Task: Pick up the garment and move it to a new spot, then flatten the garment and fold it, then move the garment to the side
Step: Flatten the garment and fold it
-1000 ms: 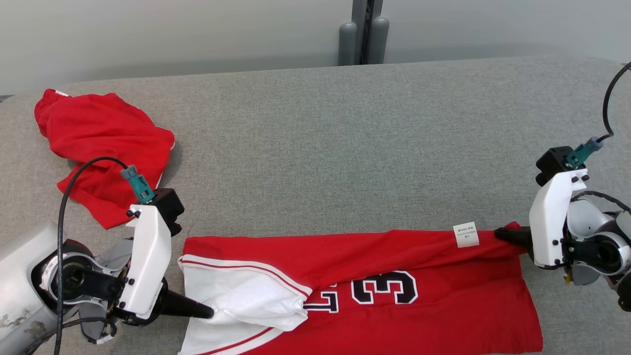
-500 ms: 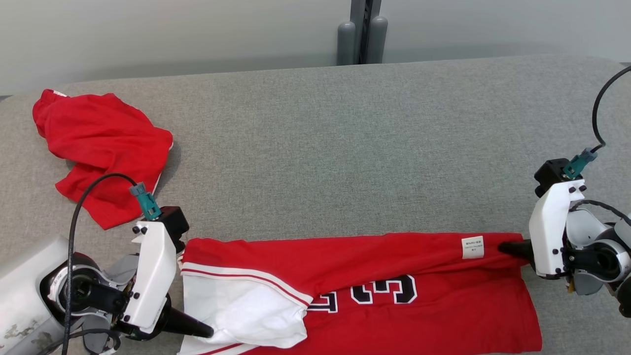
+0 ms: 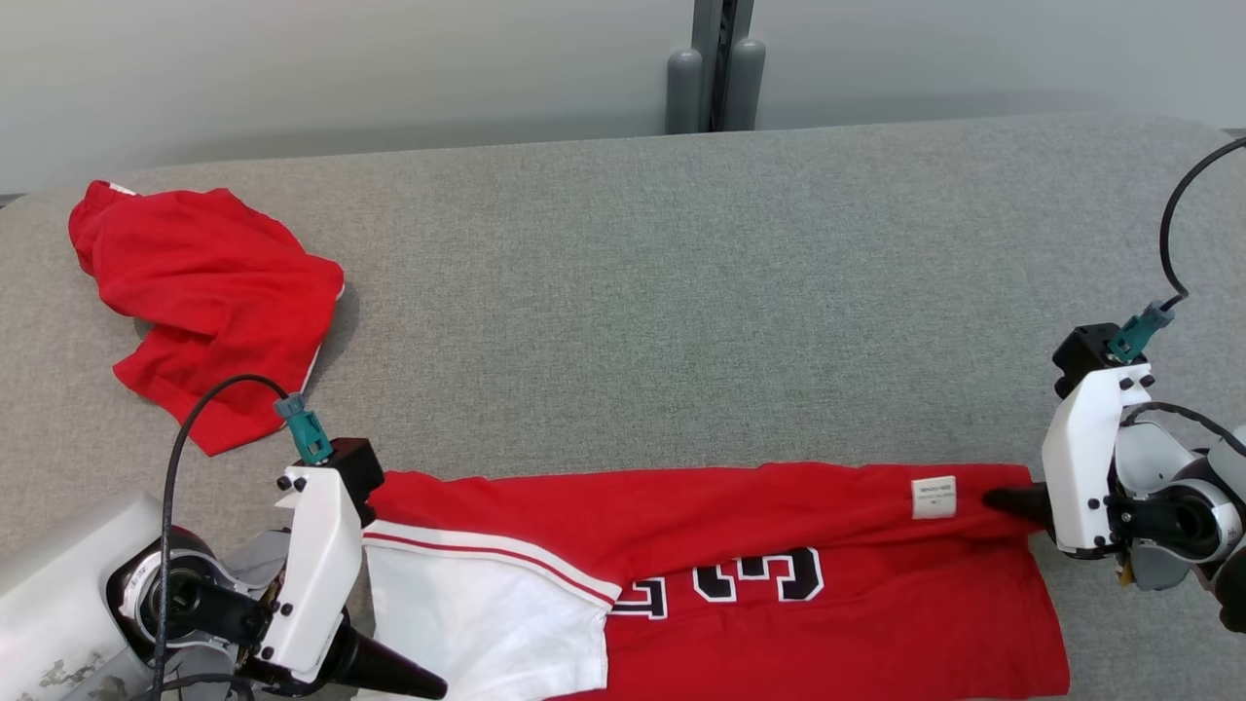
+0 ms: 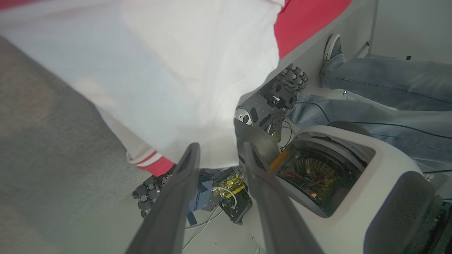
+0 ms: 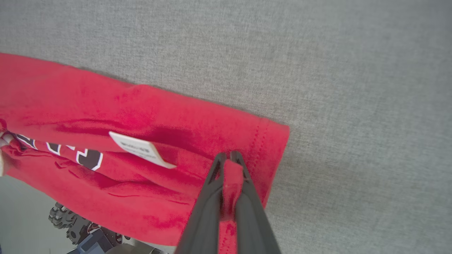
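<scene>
The garment (image 3: 779,516), a red jersey with a white sleeve, a black number and a white label, lies stretched along the near edge of the grey table (image 3: 633,292). My left gripper (image 3: 419,684) sits at the garment's left end. In the left wrist view this left gripper (image 4: 219,150) is open, and the white sleeve (image 4: 159,70) hangs loose just beyond its fingertips. At the right end, my right gripper (image 3: 1012,501) is shut on the red hem. The right wrist view shows that right gripper (image 5: 229,158) pinching a fold of the garment (image 5: 141,116) a little above the table.
A second red garment (image 3: 214,292) lies crumpled at the table's far left. Two grey posts (image 3: 715,88) stand behind the table. A person's legs in jeans (image 4: 370,81) and the robot's base (image 4: 335,169) are below the near edge.
My left gripper has opened, let go of the white sleeve and drawn back toward the near edge. The garment has settled lower and flatter. My right gripper keeps its grip, slightly nearer.
</scene>
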You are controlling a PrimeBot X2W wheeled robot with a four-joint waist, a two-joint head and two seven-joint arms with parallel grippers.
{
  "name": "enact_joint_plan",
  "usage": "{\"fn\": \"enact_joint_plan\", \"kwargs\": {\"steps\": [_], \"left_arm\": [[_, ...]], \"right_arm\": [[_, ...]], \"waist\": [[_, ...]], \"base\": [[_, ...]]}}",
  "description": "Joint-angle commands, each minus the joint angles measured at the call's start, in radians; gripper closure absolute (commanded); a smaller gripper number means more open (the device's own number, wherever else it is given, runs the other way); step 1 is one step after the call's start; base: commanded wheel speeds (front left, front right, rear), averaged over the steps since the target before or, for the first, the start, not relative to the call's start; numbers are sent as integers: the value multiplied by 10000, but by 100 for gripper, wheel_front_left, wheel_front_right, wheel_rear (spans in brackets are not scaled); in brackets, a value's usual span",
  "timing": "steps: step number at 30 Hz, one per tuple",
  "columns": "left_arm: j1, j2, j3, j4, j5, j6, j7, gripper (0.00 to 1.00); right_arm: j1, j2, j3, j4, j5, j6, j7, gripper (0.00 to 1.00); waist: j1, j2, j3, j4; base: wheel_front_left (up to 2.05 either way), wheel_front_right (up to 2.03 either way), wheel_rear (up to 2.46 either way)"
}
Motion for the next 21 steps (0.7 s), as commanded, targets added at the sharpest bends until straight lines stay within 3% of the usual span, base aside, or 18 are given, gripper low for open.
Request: {"fn": "enact_joint_plan", "kwargs": {"steps": [1, 13, 21], "left_arm": [[131, -30, -5, 77, 77, -62, -30, 0], [139, 125, 501, 243, -17, -341, -708, 0], [172, 408, 1475, -128, 1017, -713, -3193, 0]], "right_arm": [[-19, -30, -6, 26, -81, 3, -160, 0], [616, -465, -260, -339, -59, 3, -986, 0], [1246, -708, -1562, -629, -549, 3, -3387, 0]], "waist": [[0, 0, -37, 13], [0, 0, -672, 11], [0, 0, -899, 23]], "base": [[0, 0, 0], [0, 0, 0], [0, 0, 0]]}}
